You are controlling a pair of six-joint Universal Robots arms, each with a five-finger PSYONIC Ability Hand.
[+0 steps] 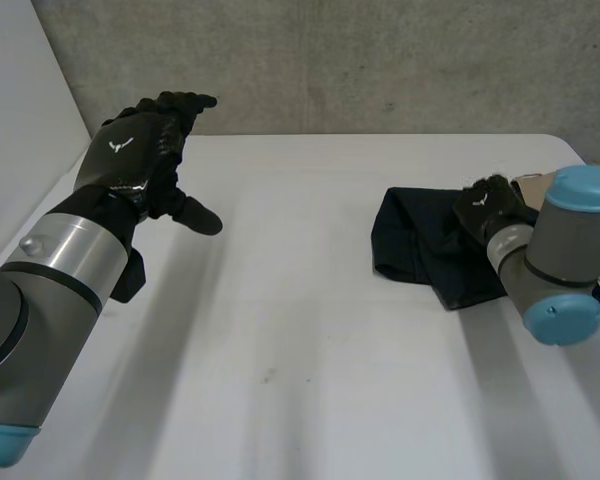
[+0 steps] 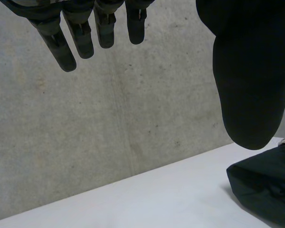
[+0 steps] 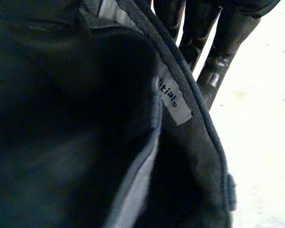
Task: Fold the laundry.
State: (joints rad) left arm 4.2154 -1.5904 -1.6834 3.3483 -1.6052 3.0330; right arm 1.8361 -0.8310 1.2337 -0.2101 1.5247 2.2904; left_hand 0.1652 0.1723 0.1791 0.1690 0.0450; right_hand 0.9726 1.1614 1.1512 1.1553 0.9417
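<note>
A dark, crumpled garment [image 1: 420, 240] lies on the white table [image 1: 310, 340] at the right. My right hand [image 1: 490, 205] rests on the garment's right edge with its fingers curled into the cloth. In the right wrist view the garment [image 3: 85, 123] lies bunched across the palm, a hem with a white label [image 3: 173, 97] against the fingers [image 3: 218, 47]. My left hand [image 1: 135, 150] hangs raised over the table's far left, well apart from the garment, holding nothing. Its fingers [image 2: 85, 38] are straight and its thumb [image 2: 247, 85] is spread. Beyond the thumb a corner of the garment [image 2: 266, 185] shows.
A flat brown piece of cardboard [image 1: 540, 185] lies at the table's right edge behind my right arm. A grey concrete wall [image 1: 360, 60] stands along the table's far side. The wide white middle and front of the table lie between the two arms.
</note>
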